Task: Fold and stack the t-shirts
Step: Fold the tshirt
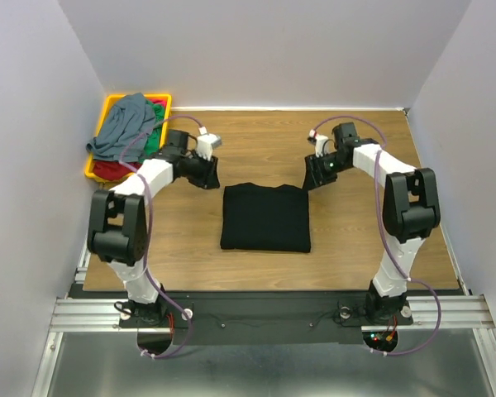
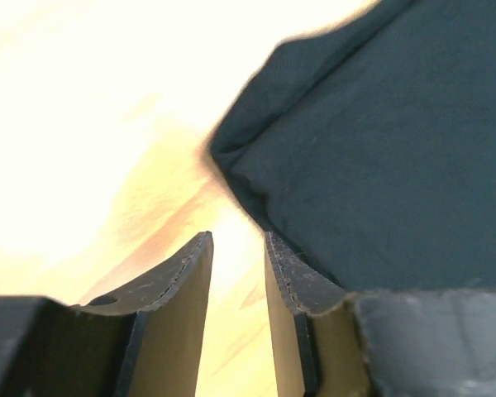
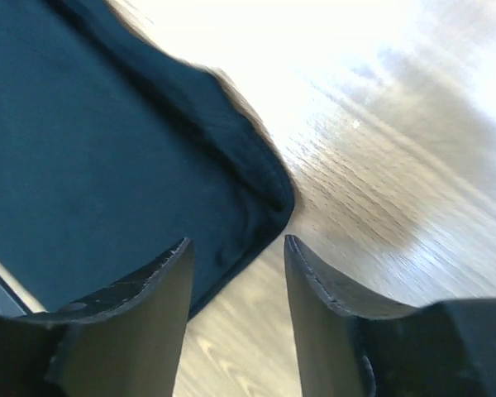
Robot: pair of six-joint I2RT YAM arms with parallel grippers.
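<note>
The black t-shirt (image 1: 264, 217) lies folded into a flat rectangle at the middle of the table. My left gripper (image 1: 209, 179) hovers just off its far left corner, and my right gripper (image 1: 312, 179) just off its far right corner. In the left wrist view the gripper (image 2: 237, 236) is open over bare wood, with the black shirt's corner (image 2: 380, 165) beside the right finger. In the right wrist view the gripper (image 3: 237, 240) is open, with the shirt's corner (image 3: 107, 149) ahead and to the left and nothing between the fingers. The grey-blue shirt (image 1: 126, 124), green shirt (image 1: 153, 142) and red shirt (image 1: 107, 168) sit bunched in a heap.
That heap lies in a yellow tray (image 1: 112, 102) at the table's far left corner. White walls close in the table on the left, right and back. The wooden tabletop (image 1: 355, 240) shows around the black shirt.
</note>
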